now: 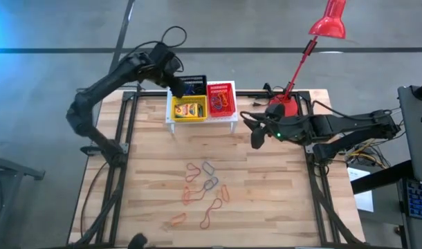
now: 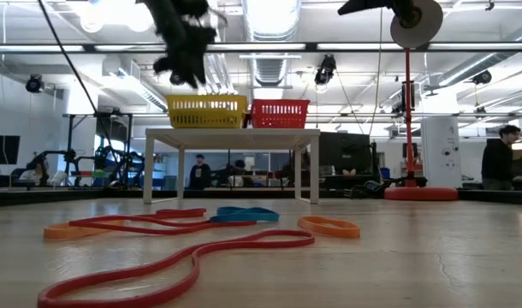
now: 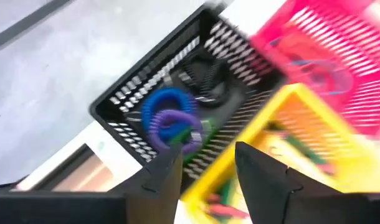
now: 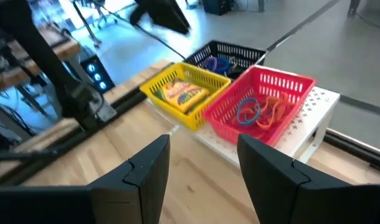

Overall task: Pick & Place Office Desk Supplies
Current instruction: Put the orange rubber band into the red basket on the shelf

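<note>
Three mesh baskets stand on a white perforated stand [image 1: 225, 123] at the table's far side: black [image 1: 192, 84], yellow [image 1: 189, 107] and red [image 1: 221, 100]. Crayon boxes [image 4: 185, 93] lie in the yellow basket. Orange and blue rubber bands [image 4: 258, 112] lie in the red one, and blue and purple coiled bands [image 3: 171, 118] in the black one. Several loose rubber bands [image 1: 204, 187] lie flat on the table's middle. My left gripper [image 3: 209, 155] hangs open and empty above the black and yellow baskets. My right gripper [image 4: 202, 146] hovers open to the right of the stand.
A red desk lamp [image 1: 327, 21] stands on its base [image 1: 283, 107] at the far right, close behind my right arm. Bare wooden tabletop [image 1: 280, 194] lies around the loose bands. In the low view, people show in the room beyond the table.
</note>
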